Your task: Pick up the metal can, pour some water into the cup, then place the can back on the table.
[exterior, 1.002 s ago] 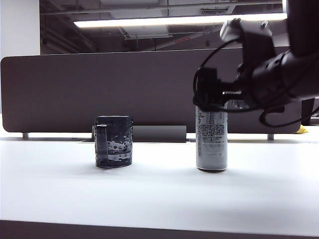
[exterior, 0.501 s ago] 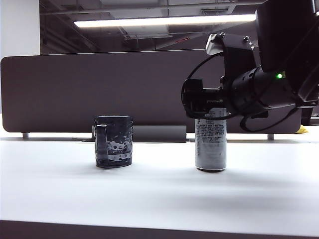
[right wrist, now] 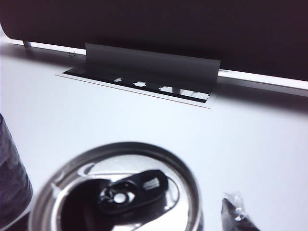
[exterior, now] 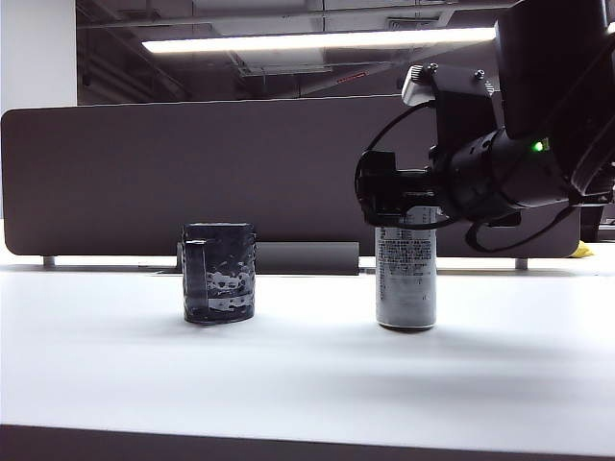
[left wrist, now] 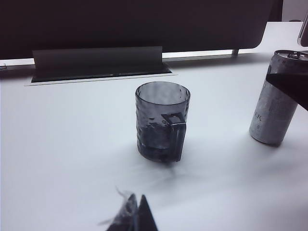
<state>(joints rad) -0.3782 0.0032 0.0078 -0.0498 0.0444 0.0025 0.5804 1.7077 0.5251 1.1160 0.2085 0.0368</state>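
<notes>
Right gripper (exterior: 389, 204) at the top of the metal can (exterior: 405, 279), jaws wide apart, straddling the rim with nothing clamped; one dark fingertip (right wrist: 236, 211) just beside the can's lid (right wrist: 120, 192), pull tab and opening directly below the wrist camera. Can upright on the table (exterior: 288, 375), directly under that gripper. Further out from the gripper, on the side away from the arm, the cup (exterior: 220, 272), upright, well apart from the can, handle turned toward the left wrist camera. Left gripper (left wrist: 134, 216) low over the table, short of the cup, only dark tips showing, pressed close together, holding nothing. Beyond everything, a slanted cable-slot cover (right wrist: 151, 67) and the dark divider panel (exterior: 192, 173).
</notes>
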